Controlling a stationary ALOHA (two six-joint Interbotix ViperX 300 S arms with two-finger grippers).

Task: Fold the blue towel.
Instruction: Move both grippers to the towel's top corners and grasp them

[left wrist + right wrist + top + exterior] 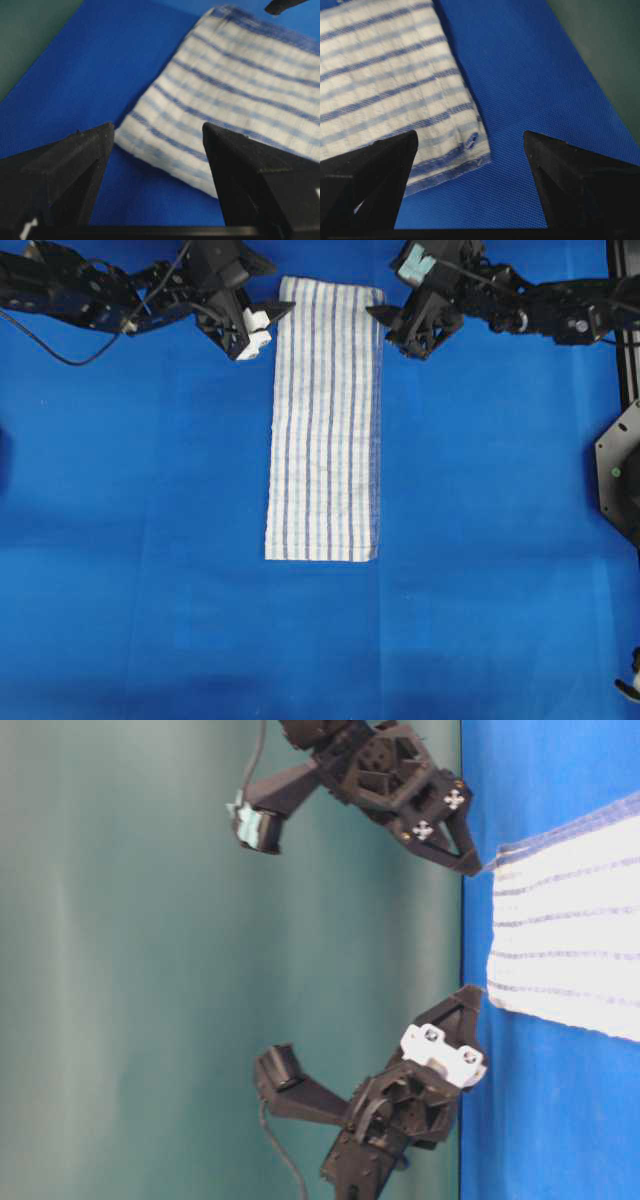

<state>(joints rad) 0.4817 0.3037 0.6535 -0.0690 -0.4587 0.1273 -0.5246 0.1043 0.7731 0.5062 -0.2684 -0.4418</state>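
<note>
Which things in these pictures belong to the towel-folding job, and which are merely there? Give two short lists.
Belonging to the job:
- the striped white woven towel, lying flat in a long narrow strip
- the left gripper, open beside its far left corner
- the right gripper, open beside its far right corner

Merely there:
- the plain blue table covering
- the black mount at the right edge

A plain blue table covering (pixel 150 540) meets a green wall (pixel 130 970).

Blue towel (pixel 325 420): white cloth with blue check stripes, lying flat as a long narrow strip on the table (pixel 150 540)
</note>
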